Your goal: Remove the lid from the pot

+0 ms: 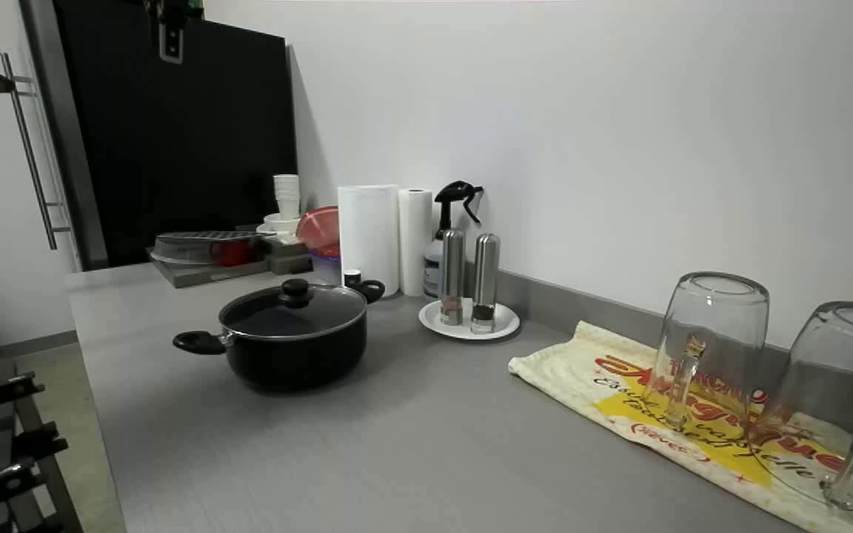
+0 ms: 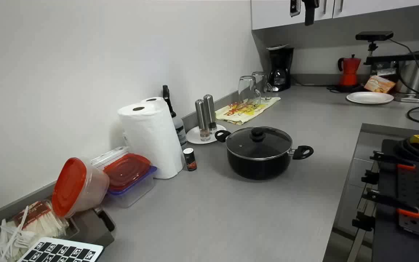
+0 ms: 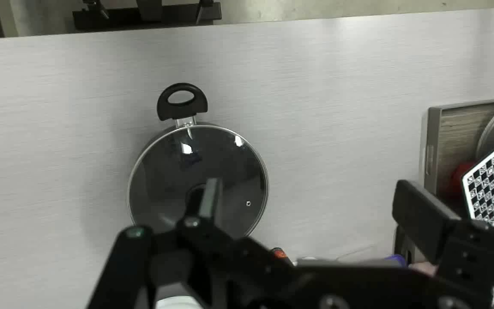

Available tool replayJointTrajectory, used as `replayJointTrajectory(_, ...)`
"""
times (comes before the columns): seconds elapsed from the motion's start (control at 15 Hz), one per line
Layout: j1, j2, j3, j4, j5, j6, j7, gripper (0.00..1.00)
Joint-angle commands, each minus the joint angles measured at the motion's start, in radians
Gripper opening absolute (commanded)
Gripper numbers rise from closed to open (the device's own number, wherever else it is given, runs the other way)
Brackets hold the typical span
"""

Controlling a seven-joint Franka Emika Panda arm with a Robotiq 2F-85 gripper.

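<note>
In an exterior view, from the left, I see red-topped tubs (image 2: 86, 189), then paper towels (image 2: 151, 140), a small bottle (image 2: 190, 159) near them and two shakers (image 2: 202, 122) on a white plate (image 2: 194, 137). Next stands the pot (image 2: 258, 169) on the bench (image 2: 213, 225), with the lid (image 2: 258, 146) on it, knob (image 2: 257, 134) up. Above and a little right of it in that view hangs my tool (image 2: 302, 20), high up and well apart from both pot and lid. In my wrist view, again from the left, the lid comes first, and one finger (image 3: 211, 201) shows over it, partly hiding the knob. A wide gap follows, then the other finger (image 3: 420, 214), so my tool is spread well apart, and last a tray (image 3: 435, 133) near the view's edge.
</note>
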Motion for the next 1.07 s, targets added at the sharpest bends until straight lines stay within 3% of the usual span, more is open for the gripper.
replayJointTrajectory(0.0,-0.017,0.001,0.014,0.003,0.004,-0.003,-0.005,1.00)
replayJointTrajectory(0.67,-0.017,0.001,0.014,0.003,0.004,-0.002,-0.005,1.00)
replayJointTrajectory(0.87,-0.021,0.063,0.020,0.028,0.004,0.062,0.007,1.00)
replayJointTrajectory(1.0,-0.028,0.098,0.025,0.022,0.000,0.170,0.021,1.00)
